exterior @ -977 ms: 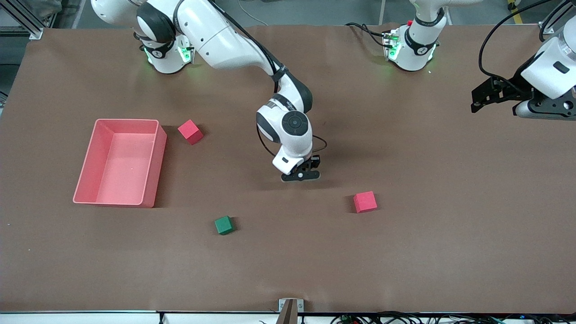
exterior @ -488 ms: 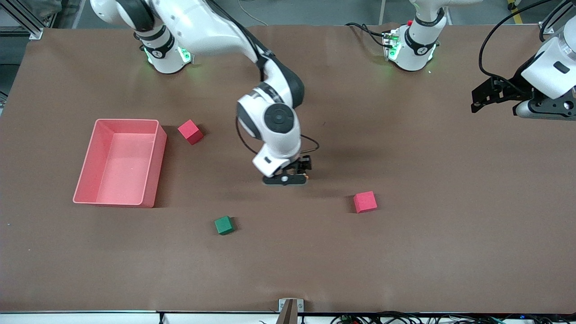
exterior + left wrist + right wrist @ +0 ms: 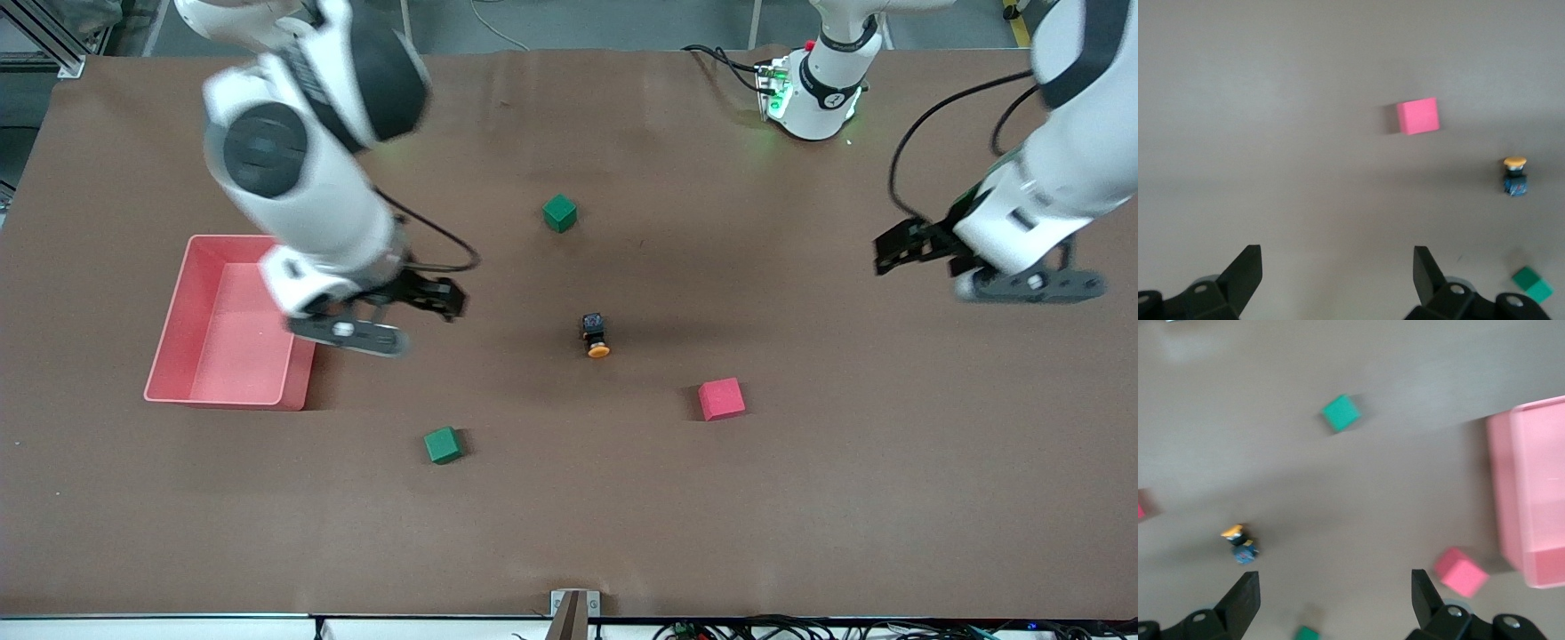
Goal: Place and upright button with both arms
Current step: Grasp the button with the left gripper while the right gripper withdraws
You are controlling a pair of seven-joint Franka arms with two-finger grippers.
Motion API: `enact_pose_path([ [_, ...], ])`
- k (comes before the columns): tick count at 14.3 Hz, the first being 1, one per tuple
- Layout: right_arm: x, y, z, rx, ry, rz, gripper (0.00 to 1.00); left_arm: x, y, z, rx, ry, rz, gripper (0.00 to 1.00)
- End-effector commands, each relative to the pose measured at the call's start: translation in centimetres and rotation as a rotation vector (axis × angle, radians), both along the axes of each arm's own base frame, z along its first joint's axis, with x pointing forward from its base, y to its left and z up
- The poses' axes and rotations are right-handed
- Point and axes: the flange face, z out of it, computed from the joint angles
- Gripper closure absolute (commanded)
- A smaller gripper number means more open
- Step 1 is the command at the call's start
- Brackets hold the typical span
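Now, starting at the right arm's end of the brown paper-covered table (image 3: 800,498), a shallow pink plastic bin (image 3: 191,356) sits with its open side up. The right arm's black two-finger gripper (image 3: 404,307) hangs in the air over the bin's edge and the bare table just beside it, its jaws spread wide with nothing between them; in the right wrist view its two fingertips (image 3: 1245,590) stand well apart over the table. A small green foam cube (image 3: 442,444) lies nearer the front camera than that gripper. Another green cube (image 3: 559,213) sits farther from the camera, near the table's middle. The tiny push button (image 3: 595,334), black blocky body with a round orange cap, lies on its side on the table, free of both grippers, cap pointing toward the front camera. A red foam cube (image 3: 721,398) rests nearby, slightly nearer the camera. The left arm's black gripper (image 3: 916,247) hovers over bare table toward its own end, jaws wide open and empty.
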Motion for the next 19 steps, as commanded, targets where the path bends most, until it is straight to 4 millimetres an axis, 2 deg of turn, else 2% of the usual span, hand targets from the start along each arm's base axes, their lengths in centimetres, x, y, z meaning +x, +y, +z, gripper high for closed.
enact_pose_path([
  [1,-0.5,-8.7,3.1,0.022,0.035,-0.022,0.00,1.1,-6.4,-5.0,-0.005,0.013,0.036,0.00],
  [3,-0.5,-14.5,4.6,0.018,0.051,-0.053,0.00,1.6,-11.0,-9.7,-0.007,0.020,0.052,0.00],
  [5,-0.7,-19.2,5.4,0.016,0.053,-0.047,0.00,1.2,-15.1,-14.6,-0.007,0.029,0.039,0.00],
  [6,-0.9,-20.9,5.6,0.001,0.048,-0.065,0.00,0.7,-16.7,-16.9,-0.005,0.036,0.021,0.00],
  [8,-1.7,-23.3,6.4,-0.019,0.035,-0.044,0.00,0.3,-19.4,-19.9,-0.018,0.020,0.023,0.00],
  [10,-2.7,-27.1,6.8,-0.011,0.028,0.006,0.00,-0.4,-22.7,-22.7,-0.039,-0.011,0.041,0.00],
  [12,-4.4,-28.6,7.1,-0.003,-0.008,0.042,0.00,-1.7,-26.0,-25.7,-0.036,-0.049,0.054,0.00],
  [15,-7.4,-29.4,6.6,-0.016,-0.058,0.058,0.00,-3.0,-29.7,-29.4,-0.020,-0.092,0.081,0.00],
  [17,-8.4,-30.1,6.4,-0.014,-0.063,0.078,0.00,-3.5,-32.5,-31.7,-0.004,-0.101,0.125,0.00],
  [19,-8.5,-30.4,6.4,-0.016,-0.065,0.093,0.00,-4.1,-33.5,-33.3,0.024,-0.110,0.127,0.00],
])
